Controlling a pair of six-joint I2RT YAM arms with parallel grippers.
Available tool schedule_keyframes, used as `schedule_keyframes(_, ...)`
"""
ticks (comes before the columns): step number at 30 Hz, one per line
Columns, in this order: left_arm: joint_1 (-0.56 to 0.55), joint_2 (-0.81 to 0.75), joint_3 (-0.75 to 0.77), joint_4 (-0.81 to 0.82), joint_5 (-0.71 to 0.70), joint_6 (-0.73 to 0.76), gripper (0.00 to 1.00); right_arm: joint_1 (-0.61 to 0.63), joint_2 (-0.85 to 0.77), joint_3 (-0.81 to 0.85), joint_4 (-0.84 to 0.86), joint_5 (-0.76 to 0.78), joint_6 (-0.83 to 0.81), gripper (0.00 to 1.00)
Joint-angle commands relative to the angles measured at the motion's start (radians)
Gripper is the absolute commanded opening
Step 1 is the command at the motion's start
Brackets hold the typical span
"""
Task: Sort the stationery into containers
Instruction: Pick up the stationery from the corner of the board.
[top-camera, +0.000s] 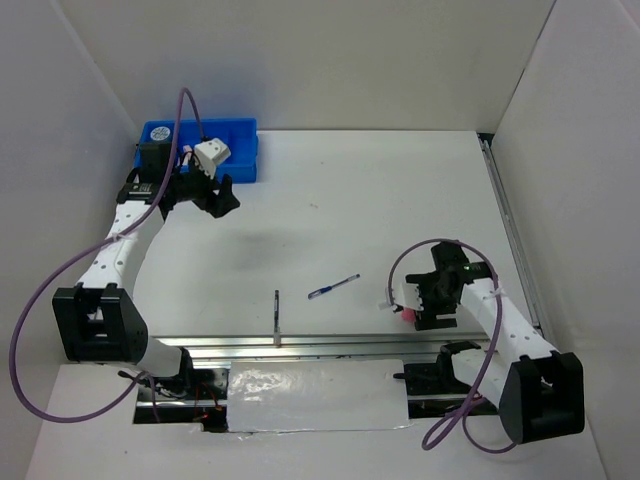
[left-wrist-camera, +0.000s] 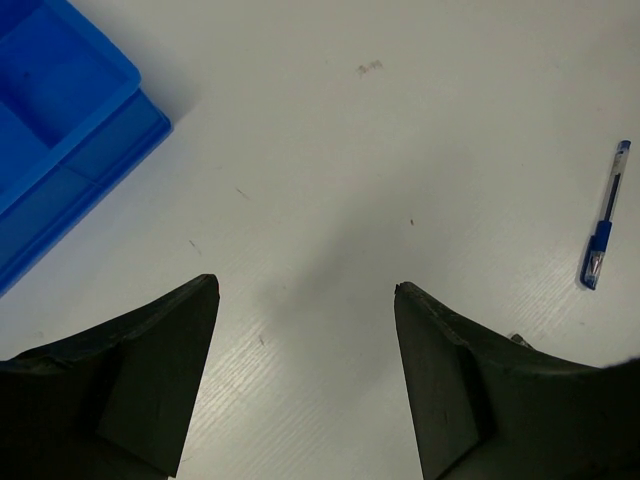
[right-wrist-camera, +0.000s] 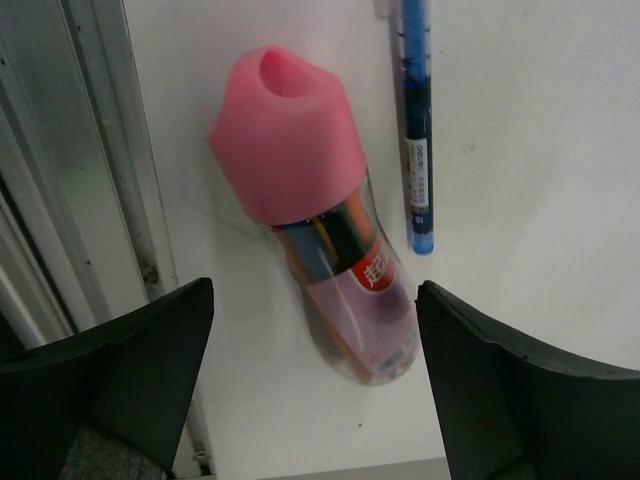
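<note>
The blue divided tray (top-camera: 240, 150) stands at the far left and holds a blue tape roll (top-camera: 160, 133); its corner shows in the left wrist view (left-wrist-camera: 60, 120). My left gripper (top-camera: 222, 195) hangs open and empty just in front of the tray, over bare table (left-wrist-camera: 305, 290). A thin blue pen (top-camera: 333, 287) lies mid-table and also shows in the left wrist view (left-wrist-camera: 603, 220). A thin dark stick (top-camera: 276, 315) lies near the front rail. My right gripper (top-camera: 420, 312) is open (right-wrist-camera: 312, 288) and straddles the clear end of the pink-capped tube (right-wrist-camera: 310, 200) without closing on it. A second blue pen (right-wrist-camera: 415, 130) lies beside the tube.
A metal rail (top-camera: 300, 345) runs along the table's near edge, close beside the pink tube (right-wrist-camera: 90, 200). A foil-covered sheet (top-camera: 310, 400) lies in front of the rail. White walls enclose the table on three sides, with a rail strip (top-camera: 510, 230) on the right.
</note>
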Motion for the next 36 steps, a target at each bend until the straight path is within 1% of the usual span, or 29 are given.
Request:
schedule_keyframes(1, -0.008, -0.021, 0.046, -0.009, -0.016, 0.021, 0.83, 0.017, 0.012, -0.041, 0.108, 0.026, -0.117, 0.88)
schedule_keyframes(4, -0.011, -0.021, 0.041, -0.001, -0.021, 0.014, 0.83, 0.020, 0.022, -0.082, 0.160, 0.038, -0.156, 0.87)
schedule_keyframes(7, -0.014, -0.020, 0.038, 0.002, -0.030, 0.008, 0.83, 0.022, 0.039, -0.104, 0.194, 0.054, -0.171, 0.80)
schedule_keyframes(8, -0.012, -0.017, 0.037, -0.001, -0.030, 0.004, 0.83, 0.022, 0.042, -0.103, 0.194, 0.045, -0.171, 0.72)
schedule_keyframes(10, -0.015, -0.018, 0.038, -0.002, -0.036, 0.008, 0.83, 0.019, 0.052, -0.097, 0.188, 0.038, -0.170, 0.62)
schedule_keyframes(11, -0.015, -0.017, 0.035, -0.004, -0.036, 0.008, 0.83, 0.015, 0.050, -0.092, 0.177, 0.035, -0.168, 0.55)
schedule_keyframes(13, -0.014, -0.018, 0.037, -0.004, -0.042, 0.014, 0.83, 0.008, 0.035, -0.087, 0.162, 0.028, -0.170, 0.49)
schedule_keyframes(14, -0.015, -0.020, 0.035, -0.004, -0.042, 0.015, 0.82, 0.003, 0.024, -0.087, 0.153, 0.025, -0.168, 0.44)
schedule_keyframes(15, -0.015, -0.018, 0.034, -0.001, -0.042, 0.017, 0.82, 0.000, 0.015, -0.089, 0.144, 0.024, -0.170, 0.42)
schedule_keyframes(16, -0.014, -0.021, 0.032, 0.005, -0.042, 0.014, 0.82, 0.000, -0.019, -0.089, 0.136, 0.026, -0.170, 0.36)
schedule_keyframes(18, -0.014, -0.026, 0.023, 0.019, -0.036, 0.009, 0.82, 0.000, -0.056, -0.081, 0.095, 0.014, -0.171, 0.28)
schedule_keyframes(19, -0.014, -0.027, 0.018, 0.024, -0.036, 0.003, 0.82, 0.000, -0.095, -0.061, 0.075, 0.006, -0.171, 0.23)
schedule_keyframes(20, -0.015, -0.030, 0.011, 0.043, -0.032, -0.003, 0.82, -0.004, -0.112, -0.043, 0.035, -0.011, -0.168, 0.12)
schedule_keyframes(21, -0.015, -0.032, 0.008, 0.051, -0.029, -0.011, 0.82, -0.008, -0.146, 0.001, 0.021, -0.028, -0.165, 0.06)
schedule_keyframes(22, -0.015, -0.035, 0.003, 0.060, -0.033, -0.040, 0.82, -0.015, -0.158, 0.031, 0.010, -0.078, -0.136, 0.00)
schedule_keyframes(23, -0.006, -0.038, -0.003, 0.095, -0.045, -0.072, 0.82, -0.021, -0.166, 0.066, 0.006, -0.109, -0.107, 0.00)
schedule_keyframes(24, 0.001, -0.040, -0.002, 0.114, -0.050, -0.150, 0.81, -0.023, -0.154, 0.150, 0.006, -0.171, -0.031, 0.00)
schedule_keyframes(26, 0.038, -0.038, 0.005, 0.164, -0.040, -0.225, 0.80, -0.021, -0.117, 0.245, 0.018, -0.237, 0.066, 0.00)
schedule_keyframes(27, 0.052, -0.040, 0.008, 0.183, -0.042, -0.267, 0.80, -0.011, -0.055, 0.347, 0.030, -0.268, 0.203, 0.00)
schedule_keyframes(28, 0.064, -0.040, 0.014, 0.198, -0.047, -0.349, 0.80, -0.005, -0.015, 0.395, 0.065, -0.323, 0.283, 0.00)
schedule_keyframes(29, 0.087, -0.040, 0.017, 0.209, -0.065, -0.405, 0.80, 0.006, 0.027, 0.451, 0.087, -0.347, 0.378, 0.00)
schedule_keyframes(30, 0.098, -0.038, 0.023, 0.215, -0.082, -0.457, 0.80, 0.026, 0.129, 0.551, 0.102, -0.370, 0.549, 0.00)
schedule_keyframes(32, 0.110, -0.038, 0.040, 0.203, -0.143, -0.495, 0.80, 0.054, 0.237, 0.650, 0.153, -0.432, 0.731, 0.00)
schedule_keyframes(33, 0.113, -0.041, 0.046, 0.183, -0.198, -0.503, 0.81, 0.067, 0.334, 0.726, 0.179, -0.451, 0.934, 0.00)
schedule_keyframes(35, 0.120, -0.056, 0.043, 0.171, -0.248, -0.511, 0.83, 0.112, 0.425, 0.784, 0.283, -0.489, 1.125, 0.00)
schedule_keyframes(36, 0.120, -0.064, 0.026, 0.177, -0.357, -0.566, 0.84, 0.127, 0.509, 0.816, 0.320, -0.492, 1.298, 0.00)
